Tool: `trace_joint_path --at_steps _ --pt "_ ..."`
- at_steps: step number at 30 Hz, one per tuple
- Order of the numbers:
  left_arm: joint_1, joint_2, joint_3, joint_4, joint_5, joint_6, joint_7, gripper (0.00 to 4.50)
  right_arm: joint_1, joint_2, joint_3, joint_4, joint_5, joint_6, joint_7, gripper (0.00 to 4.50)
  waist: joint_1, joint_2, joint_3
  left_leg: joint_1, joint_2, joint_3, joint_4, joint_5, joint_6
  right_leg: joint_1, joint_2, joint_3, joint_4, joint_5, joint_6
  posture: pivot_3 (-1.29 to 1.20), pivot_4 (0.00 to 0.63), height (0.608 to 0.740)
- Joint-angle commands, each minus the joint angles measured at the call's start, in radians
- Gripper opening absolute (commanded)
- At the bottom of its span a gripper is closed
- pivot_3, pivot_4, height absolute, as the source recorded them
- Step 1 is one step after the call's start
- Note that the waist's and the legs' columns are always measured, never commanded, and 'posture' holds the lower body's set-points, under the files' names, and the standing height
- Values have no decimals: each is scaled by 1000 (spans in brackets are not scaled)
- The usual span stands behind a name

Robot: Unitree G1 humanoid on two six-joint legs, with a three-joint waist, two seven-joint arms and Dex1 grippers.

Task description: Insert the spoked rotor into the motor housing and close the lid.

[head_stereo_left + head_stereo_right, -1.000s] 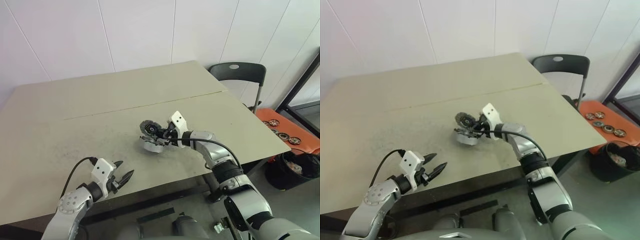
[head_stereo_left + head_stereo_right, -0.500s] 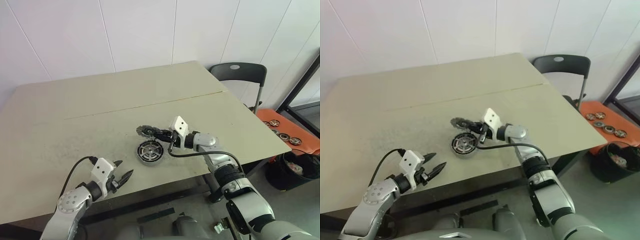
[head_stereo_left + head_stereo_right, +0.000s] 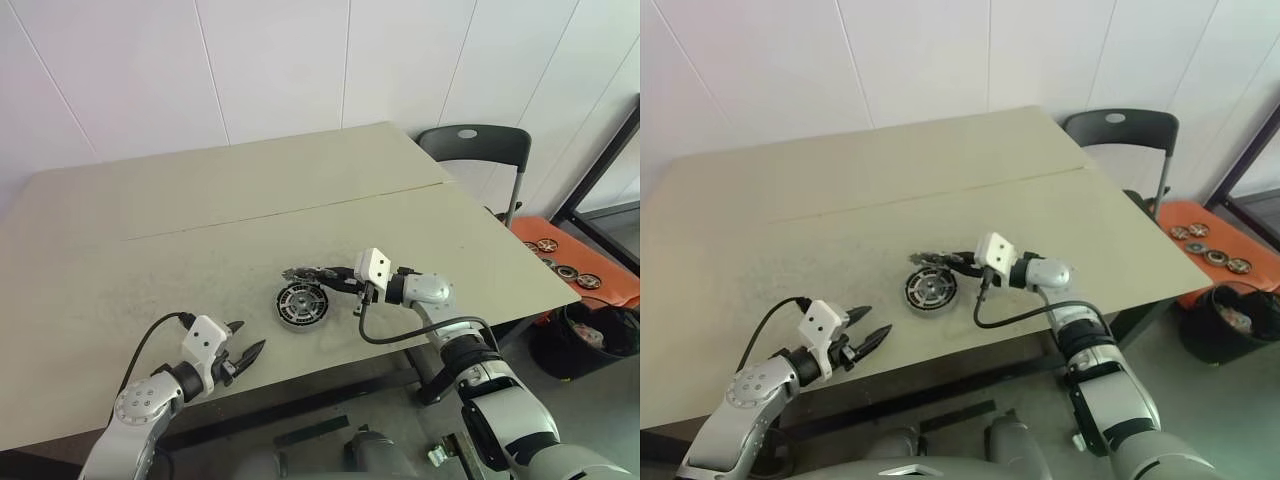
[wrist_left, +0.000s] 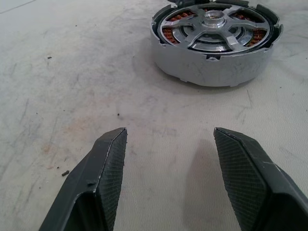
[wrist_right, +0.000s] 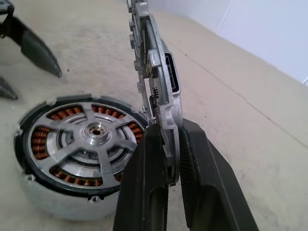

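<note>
Grey and toothed at its rim, the round metal lid [image 5: 153, 91] is pinched at its edge between the two closed black fingers of the right gripper [image 5: 174, 163], and the right wrist view shows it standing just beside the round motor housing [image 5: 77, 149], whose copper windings lie under the silvery spoked rotor [image 5: 94, 132] already seated inside. From the head views the lid [image 3: 312, 272] looks thin and nearly flat, held just behind the housing on the beige table [image 3: 200, 220], while the left gripper [image 3: 246, 350] hovers at the near table edge with its jaws apart and empty, as the left wrist view confirms. One second ago the lid was directly over the housing with the gripper against it; now the right arm has drawn back toward the right and the housing top is uncovered.
</note>
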Motion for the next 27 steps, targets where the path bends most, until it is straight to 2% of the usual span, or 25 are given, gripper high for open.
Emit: trace_joint_path --at_steps 1,4,6,12,15,19,22,25,27 --pt "-17 5 2 -13 6 -2 3 3068 -30 -6 19 17 -44 -96 -3 49 0 0 0 1 0 0 0 0 0 1 0 0 0 0 0 0 0 740" --pt "-20 6 2 -10 5 -3 3 3068 -34 -8 30 38 -71 -153 -6 49 0 0 0 7 0 1 -1 0 0 6 0 1 -1 -1 1 0 0 740" --pt "-24 6 2 -8 5 -1 3 3068 -36 -5 32 47 -70 -170 10 803 -1 0 0 12 0 1 -2 0 0 10 0 2 -1 -2 3 0 0 740" --pt "-31 0 -7 -3 8 1 8 3068 -29 4 34 9 -41 -77 46 2731 0 0 0 13 0 2 -1 0 0 10 0 3 0 -2 3 0 0 740" --pt "-33 -1 -11 0 10 2 9 3068 -25 5 21 -15 2 22 97 2731 1 0 0 13 0 2 -1 0 0 10 -1 3 0 -2 3 0 0 740" --pt "-37 1 -14 4 10 5 9 3068 -20 -18 6 -108 121 313 255 2731 1 0 0 13 1 2 -2 0 0 10 -1 3 0 -2 3 0 0 740" --pt "-42 1 -18 5 8 7 7 3068 -20 -50 19 -188 156 444 326 2731 1 0 0 12 1 2 -2 0 0 10 -1 3 0 -2 3 0 0 740" --pt "-47 -4 -22 4 4 11 5 3068 -29 -59 11 -301 204 633 313 2731 0 0 0 12 1 2 -2 0 0 9 -1 3 0 -3 3 0 0 740" --pt "-49 -6 -22 1 -1 15 4 3068 -23 -74 35 -368 188 692 306 2731 1 0 0 12 1 2 -2 0 0 9 0 3 0 -3 3 0 0 740"
